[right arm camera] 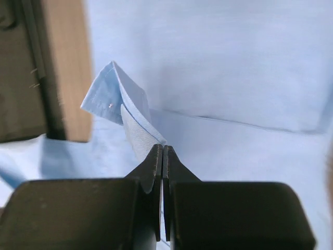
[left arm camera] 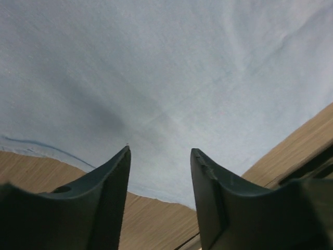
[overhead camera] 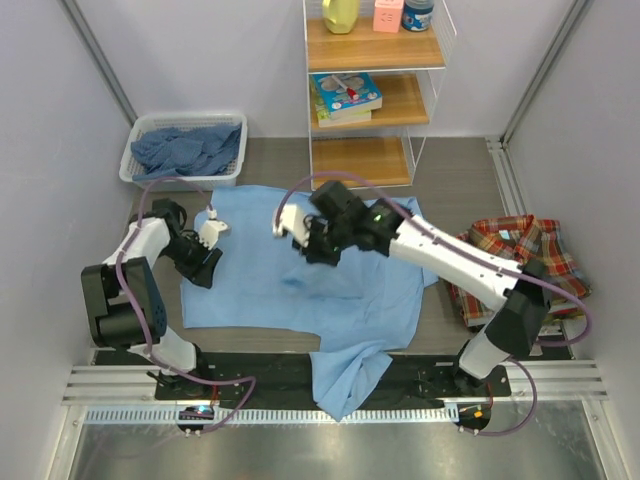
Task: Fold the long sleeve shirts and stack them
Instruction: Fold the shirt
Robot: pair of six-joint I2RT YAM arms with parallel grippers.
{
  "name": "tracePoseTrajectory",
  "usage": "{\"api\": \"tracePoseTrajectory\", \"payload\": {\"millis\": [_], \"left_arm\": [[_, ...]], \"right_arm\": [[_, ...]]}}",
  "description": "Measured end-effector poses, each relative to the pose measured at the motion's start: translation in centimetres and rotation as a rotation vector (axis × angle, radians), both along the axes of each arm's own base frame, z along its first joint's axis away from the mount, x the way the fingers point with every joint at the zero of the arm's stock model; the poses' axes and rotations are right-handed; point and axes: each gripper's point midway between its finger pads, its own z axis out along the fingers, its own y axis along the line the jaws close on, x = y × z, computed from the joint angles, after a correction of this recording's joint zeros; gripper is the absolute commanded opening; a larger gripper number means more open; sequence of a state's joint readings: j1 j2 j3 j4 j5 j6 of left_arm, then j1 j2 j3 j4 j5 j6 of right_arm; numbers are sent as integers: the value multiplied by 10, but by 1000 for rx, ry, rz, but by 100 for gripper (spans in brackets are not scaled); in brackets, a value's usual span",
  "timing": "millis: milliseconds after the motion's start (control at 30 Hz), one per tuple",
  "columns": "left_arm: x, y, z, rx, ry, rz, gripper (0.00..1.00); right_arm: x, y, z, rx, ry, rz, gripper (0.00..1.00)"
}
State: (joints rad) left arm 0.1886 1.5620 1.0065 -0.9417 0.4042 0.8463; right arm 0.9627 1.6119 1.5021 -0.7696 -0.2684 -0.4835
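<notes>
A plain light blue long sleeve shirt lies spread over the table's middle, and one part hangs over the near edge. My right gripper is shut on a raised fold of this shirt's edge, which stands up in a peak above the jaws. My left gripper is open over the same shirt's left edge, with cloth and bare table showing between its fingers. A red-yellow-blue plaid shirt lies folded at the right. Darker blue shirts fill the basket.
A white basket stands at the back left. A wire shelf unit with books and bottles stands at the back centre, just beyond the shirt. The wooden table ends at a black rail along the near side.
</notes>
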Motion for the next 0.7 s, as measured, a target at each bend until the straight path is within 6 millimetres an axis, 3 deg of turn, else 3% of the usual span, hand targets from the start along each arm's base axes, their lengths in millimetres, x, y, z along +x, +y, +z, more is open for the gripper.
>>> {"api": "tracePoseTrajectory", "payload": {"millis": [133, 233, 400, 500, 600, 700], "left_arm": [[-3, 11, -19, 85, 42, -73, 37], [-18, 15, -30, 135, 86, -145, 33], [-57, 18, -32, 190, 115, -270, 28], [-83, 15, -23, 173, 165, -330, 33], [-67, 6, -3, 121, 121, -315, 45], [-14, -5, 27, 81, -34, -240, 49]], "right_arm": [[59, -27, 61, 113, -100, -152, 1], [81, -48, 108, 189, -189, -229, 1], [75, -75, 168, 286, -313, -279, 1], [67, -91, 195, 327, -386, -308, 1], [68, -103, 217, 359, -463, -341, 1], [76, -110, 235, 378, -537, -377, 1]]}}
